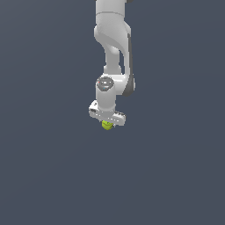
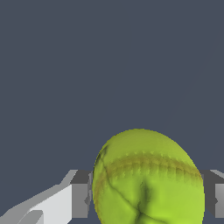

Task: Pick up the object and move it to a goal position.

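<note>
The yellow-green ball point(image 1: 107, 125) with thin dark seam marks sits just under the white hand of my arm in the exterior view, only its lower part showing. In the wrist view the ball point(image 2: 148, 175) fills the space between my two fingers point(image 2: 81, 199), which press against its sides. My gripper point(image 1: 107, 124) is shut on the ball, pointing straight down. The fingertips themselves are hidden behind the ball and hand in the exterior view. No goal marker shows in either view.
A plain dark grey-blue surface point(image 1: 52, 176) fills both views. The white arm point(image 1: 113, 39) comes down from the top of the exterior view.
</note>
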